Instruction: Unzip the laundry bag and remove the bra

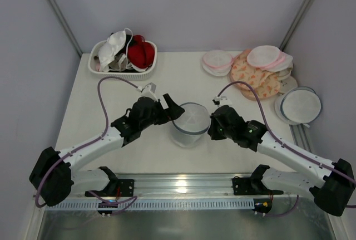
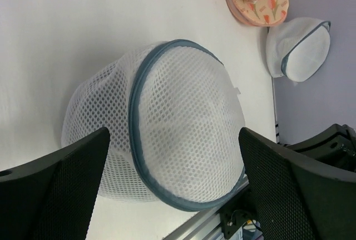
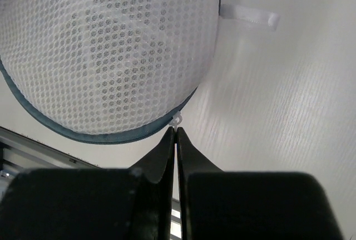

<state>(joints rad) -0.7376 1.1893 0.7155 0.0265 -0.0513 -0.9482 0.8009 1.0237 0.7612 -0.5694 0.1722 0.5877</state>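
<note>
1. While zipped shut along its grey-blue rim, the laundry bag sits mid-worktop, a domed pouch of translucent white mesh in 2 bowl-like halves.
2. Left end effector is open, its fingers spread either side of the bag.
3. Right end effector is closed on the small white zip pull at the rim; a white loop tab juts from the seam.

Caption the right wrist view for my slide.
Right gripper shut on the small white zip pull at the grey-blue rim of the laundry bag.
</note>
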